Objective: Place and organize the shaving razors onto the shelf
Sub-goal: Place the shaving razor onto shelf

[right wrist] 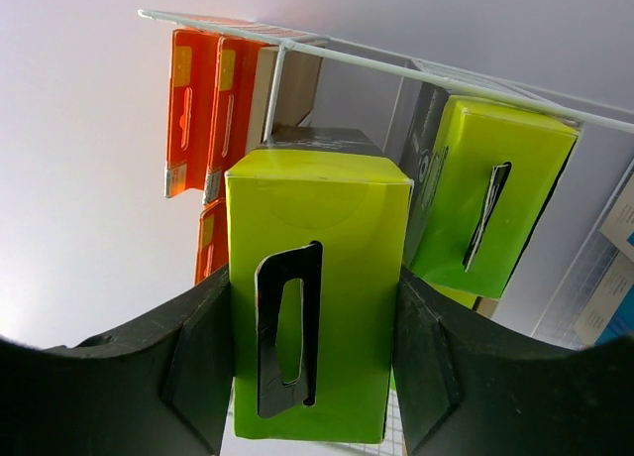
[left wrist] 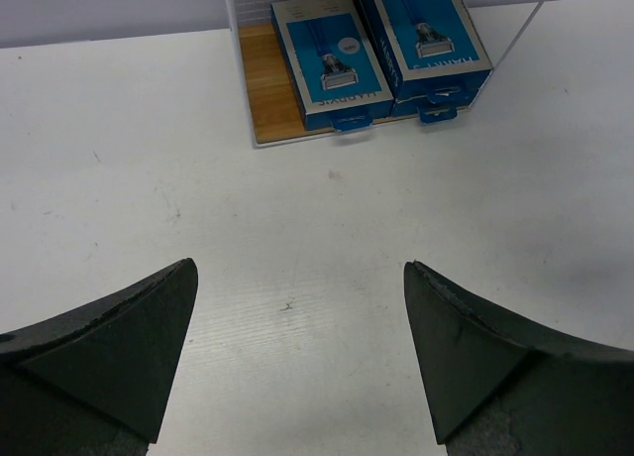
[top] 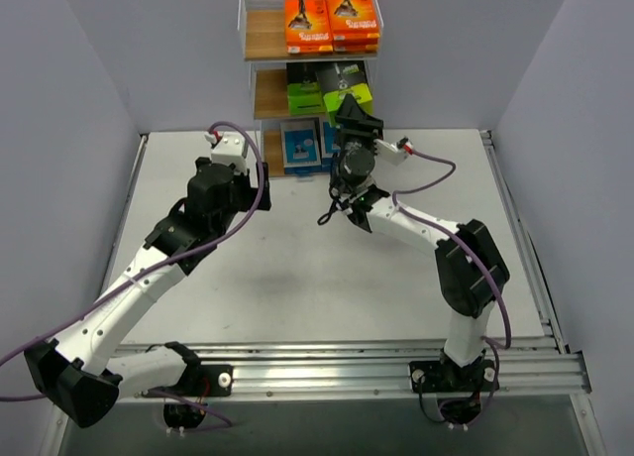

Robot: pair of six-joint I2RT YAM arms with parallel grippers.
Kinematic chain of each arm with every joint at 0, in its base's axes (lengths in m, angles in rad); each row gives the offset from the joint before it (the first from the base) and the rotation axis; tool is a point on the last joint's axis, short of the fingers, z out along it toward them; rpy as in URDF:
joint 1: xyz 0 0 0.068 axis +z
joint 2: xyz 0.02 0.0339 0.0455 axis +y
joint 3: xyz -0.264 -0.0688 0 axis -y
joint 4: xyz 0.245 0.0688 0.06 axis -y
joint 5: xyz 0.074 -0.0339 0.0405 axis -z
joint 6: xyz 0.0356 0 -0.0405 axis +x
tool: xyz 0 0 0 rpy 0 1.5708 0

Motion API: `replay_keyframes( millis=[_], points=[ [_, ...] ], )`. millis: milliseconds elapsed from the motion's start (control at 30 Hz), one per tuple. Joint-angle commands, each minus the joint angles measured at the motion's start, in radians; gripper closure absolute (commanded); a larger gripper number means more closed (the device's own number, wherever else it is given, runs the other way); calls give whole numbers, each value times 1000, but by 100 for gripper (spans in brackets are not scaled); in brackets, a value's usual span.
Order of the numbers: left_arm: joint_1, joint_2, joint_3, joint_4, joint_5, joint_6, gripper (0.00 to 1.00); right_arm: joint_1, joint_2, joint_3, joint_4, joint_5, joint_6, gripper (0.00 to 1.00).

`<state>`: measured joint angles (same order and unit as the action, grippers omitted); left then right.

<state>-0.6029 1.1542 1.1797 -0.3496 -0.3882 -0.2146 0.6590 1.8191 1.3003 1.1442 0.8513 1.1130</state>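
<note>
between right fingers (right wrist: 188,367), lime-green razor pack (right wrist: 317,228)

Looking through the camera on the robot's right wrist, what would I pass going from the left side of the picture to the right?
orange razor packs → held lime-green pack → second lime-green pack → a sliver of a blue-and-white pack at the right edge.

The surface (top: 297,278) is flat and white, with a few small dark marks (left wrist: 287,305). Plain pale walls (top: 446,50) stand at the back and on both sides. A shiny metal rail (top: 347,362) runs along the near edge. The light is soft.
</note>
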Motion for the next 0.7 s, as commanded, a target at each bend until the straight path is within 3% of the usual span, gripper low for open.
replay_keyframes(
  millis=[0, 367, 667],
  points=[
    [-12, -22, 18, 14, -29, 23, 6, 13, 3, 114, 120, 127, -27, 96],
    [-40, -30, 12, 24, -47, 27, 6, 19, 80, 260, 78, 209, -90, 89],
    [-55, -28, 8, 31, -63, 32, 6, -4, 115, 329, -90, 189, -15, 64]
  ],
)
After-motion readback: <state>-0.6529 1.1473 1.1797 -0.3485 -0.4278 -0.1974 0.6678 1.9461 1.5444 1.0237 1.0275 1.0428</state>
